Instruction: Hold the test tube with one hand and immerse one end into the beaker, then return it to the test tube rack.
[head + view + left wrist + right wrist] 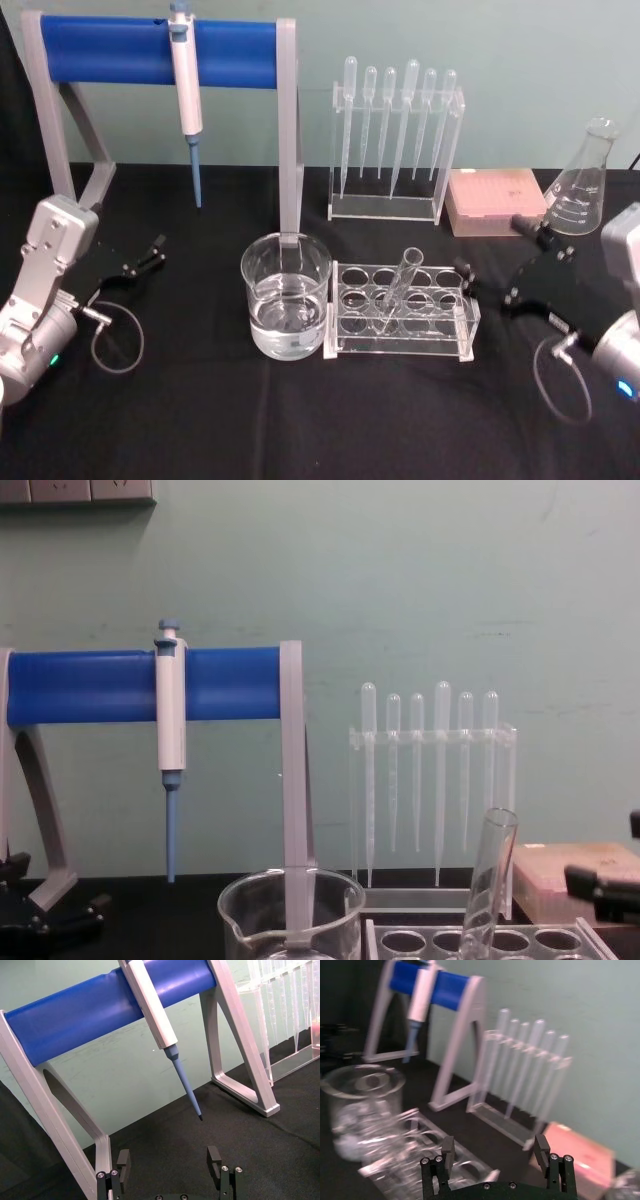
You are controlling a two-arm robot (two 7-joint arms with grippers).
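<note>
The test tube (398, 290) leans in the rack (440, 342); left claw (145, 255), right claw (492, 247) gape empty.

Clear round-bottomed glass test tube (396, 290) seated in clear acrylic test tube rack (470, 325), in a hole left of the rack's middle. Leaning, open rim up and tipped to the right. Wide clear glass beaker with pour spout (262, 285) upright just left of rack, clear liquid in lower part. Black flat-jawed right gripper (494, 1142) near rack's right end, jaws apart, off the tube.
</note>
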